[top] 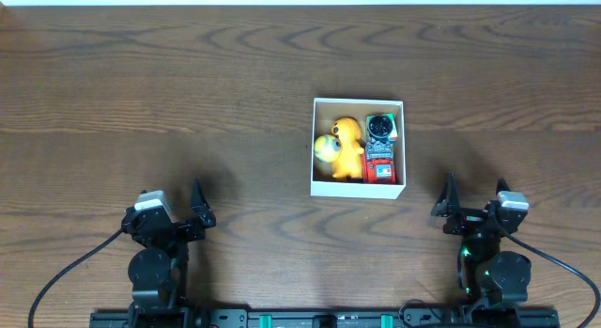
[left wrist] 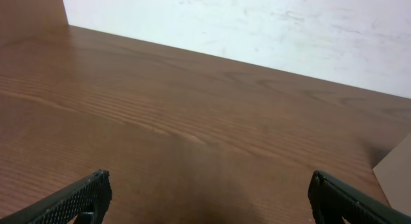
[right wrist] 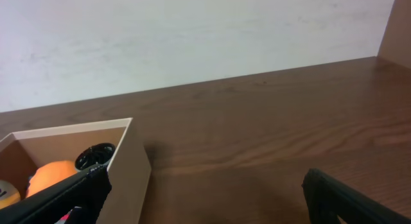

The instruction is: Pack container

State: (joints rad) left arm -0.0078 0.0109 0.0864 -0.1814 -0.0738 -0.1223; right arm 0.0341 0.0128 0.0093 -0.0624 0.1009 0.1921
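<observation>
The container [top: 358,188] is a square white-walled box at the table's middle right. Inside it lie a yellow duck-like toy [top: 348,145], a yellow-green ball [top: 325,148], a black round toy [top: 379,127] and a red toy [top: 379,167]. In the right wrist view the container's near wall [right wrist: 128,166] shows at lower left, with the orange-yellow toy [right wrist: 52,175] and the black toy [right wrist: 95,155] inside. My left gripper [top: 199,215] is open and empty near the front left; its fingers [left wrist: 205,198] frame bare table. My right gripper [top: 449,204] is open and empty, front right of the container.
The wooden table [top: 188,102] extends around the container. A pale wall [left wrist: 257,25] rises behind the far table edge. The container's corner [left wrist: 395,172] shows at the right edge of the left wrist view.
</observation>
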